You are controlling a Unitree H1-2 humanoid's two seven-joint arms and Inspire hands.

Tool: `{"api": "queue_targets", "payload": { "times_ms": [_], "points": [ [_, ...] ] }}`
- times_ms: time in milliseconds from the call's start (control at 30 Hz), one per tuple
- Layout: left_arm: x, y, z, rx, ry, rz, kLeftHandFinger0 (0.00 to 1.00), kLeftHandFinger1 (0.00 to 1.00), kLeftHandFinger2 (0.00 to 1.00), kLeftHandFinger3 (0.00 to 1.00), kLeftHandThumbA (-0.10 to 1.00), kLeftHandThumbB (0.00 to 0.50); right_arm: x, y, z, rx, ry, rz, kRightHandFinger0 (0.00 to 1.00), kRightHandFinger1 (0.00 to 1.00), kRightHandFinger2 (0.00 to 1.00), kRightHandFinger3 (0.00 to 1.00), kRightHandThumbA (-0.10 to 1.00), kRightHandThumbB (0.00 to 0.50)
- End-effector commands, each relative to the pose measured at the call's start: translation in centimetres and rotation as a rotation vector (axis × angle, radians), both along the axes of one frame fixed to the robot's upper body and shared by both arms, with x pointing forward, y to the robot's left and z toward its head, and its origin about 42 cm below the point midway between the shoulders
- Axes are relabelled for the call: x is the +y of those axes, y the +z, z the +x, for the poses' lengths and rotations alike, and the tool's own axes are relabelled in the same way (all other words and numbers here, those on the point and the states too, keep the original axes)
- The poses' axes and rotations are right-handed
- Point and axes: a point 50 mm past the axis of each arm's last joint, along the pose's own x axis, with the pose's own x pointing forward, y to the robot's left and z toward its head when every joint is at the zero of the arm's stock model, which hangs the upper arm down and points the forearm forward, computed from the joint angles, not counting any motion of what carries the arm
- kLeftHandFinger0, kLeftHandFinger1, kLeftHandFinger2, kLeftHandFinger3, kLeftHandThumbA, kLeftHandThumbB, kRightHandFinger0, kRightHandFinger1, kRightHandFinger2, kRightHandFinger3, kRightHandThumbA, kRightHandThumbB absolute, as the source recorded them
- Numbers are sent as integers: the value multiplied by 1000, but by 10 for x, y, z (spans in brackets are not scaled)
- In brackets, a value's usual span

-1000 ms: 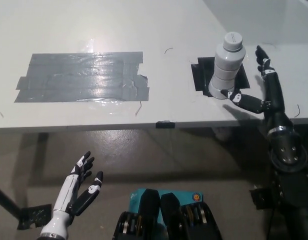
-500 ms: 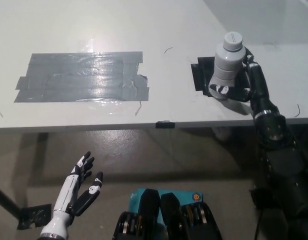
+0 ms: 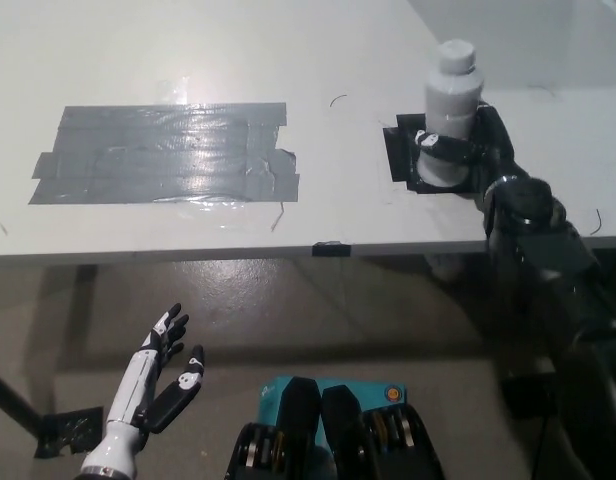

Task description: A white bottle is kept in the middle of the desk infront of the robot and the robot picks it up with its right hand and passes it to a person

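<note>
Currently: white bottle (image 3: 450, 100) upright on black patch (image 3: 400, 152), near desk (image 3: 338, 40) front edge, toward its right end | right hand (image 3: 466, 150) w/ fingers wrapped round bottle's lower body, base visible | grey tape patch (image 3: 163, 153) well apart, bare desk btwn | left hand (image 3: 160, 378) below front edge, fingers spread, holding nothing.

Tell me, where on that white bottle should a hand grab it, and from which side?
Probably around the lower body of the white bottle, coming in from the robot's right. It stands upright on a black patch, its ribbed body is wide and even, and its cap is narrower. The right hand is wrapped there now. The left hand rests open, low beside the desk.
</note>
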Motion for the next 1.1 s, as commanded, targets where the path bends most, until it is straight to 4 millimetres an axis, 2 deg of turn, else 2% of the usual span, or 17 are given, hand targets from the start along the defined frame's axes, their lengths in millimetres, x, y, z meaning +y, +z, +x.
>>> {"api": "queue_targets", "payload": {
  "times_ms": [0, 33, 67, 167, 233, 267, 300, 333, 400, 467, 533, 567, 633, 667, 733, 867, 1067],
  "points": [
    [0, 21, 10, -78, 1, 11, 1000, 1000, 1000, 1000, 454, 156, 0, 27, 13, 118, 30, 83, 0, 302, 680, 650, -100, 205],
    [1, 23, 12, -84, 3, 5, 1000, 1000, 1000, 1000, 443, 152, 2, 24, 12, 125, 33, 61, 44, 398, 772, 809, -100, 213],
    [1, 24, 13, -87, 3, 4, 1000, 1000, 1000, 1000, 439, 151, 3, 23, 12, 128, 37, 55, 67, 415, 761, 892, -100, 209],
    [1, 25, 14, -87, 0, 2, 1000, 1000, 1000, 1000, 436, 152, 3, 18, 10, 120, 52, 74, 172, 549, 883, 973, -100, 222],
    [0, 25, 13, -93, -6, 11, 1000, 1000, 1000, 1000, 438, 146, 3, 18, 9, 103, 65, 41, 196, 605, 951, 957, -100, 208],
    [1, 24, 13, -90, -3, 11, 1000, 1000, 1000, 1000, 440, 152, 4, 17, 9, 85, 80, 54, 190, 603, 953, 939, -100, 197],
    [1, 25, 13, -88, -1, 13, 1000, 1000, 1000, 1000, 441, 152, 6, 20, 10, 82, 76, 39, 215, 619, 968, 974, -100, 207],
    [2, 26, 14, -88, 0, 13, 1000, 1000, 1000, 1000, 444, 151, 10, 27, 12, 67, 85, 7, 209, 597, 940, 973, -100, 187],
    [2, 27, 15, -91, -1, 12, 1000, 1000, 1000, 1000, 445, 150, 15, 34, 14, 53, 95, -13, 210, 604, 954, 991, -100, 187],
    [2, 26, 16, -94, 1, 24, 1000, 1000, 1000, 1000, 452, 148, 27, 46, 16, 8, 132, -24, 240, 637, 994, 958, -100, 195],
    [2, 25, 16, -91, 2, 27, 1000, 1000, 1000, 1000, 464, 153, 35, 53, 16, -36, 172, -57, 250, 649, 985, 895, -100, 194],
    [2, 25, 16, -88, 1, 27, 1000, 1000, 1000, 1000, 469, 154, 41, 58, 16, -58, 192, -89, 356, 666, 952, 837, -100, 197],
    [1, 24, 16, -84, 2, 24, 1000, 1000, 1000, 1000, 464, 149, 55, 66, 16, -109, 240, -168, 301, 632, 869, 789, -100, 208],
    [1, 23, 15, -83, 1, 23, 1000, 1000, 1000, 1000, 463, 149, 66, 70, 13, -136, 276, -154, 210, 579, 837, 803, -100, 213],
    [1, 24, 16, -85, 1, 20, 1000, 1000, 1000, 1000, 454, 144, 76, 73, 11, -170, 315, -155, 144, 594, 884, 782, -100, 206],
    [0, 25, 16, -91, -2, 19, 1000, 1000, 1000, 1000, 433, 139, 92, 73, 7, -180, 357, -198, 229, 695, 927, 853, -100, 193],
    [1, 27, 19, -99, -5, 29, 1000, 1000, 1000, 1000, 411, 137, 103, 65, 4, -171, 377, -238, 205, 645, 886, 827, -100, 200]
  ]
}}
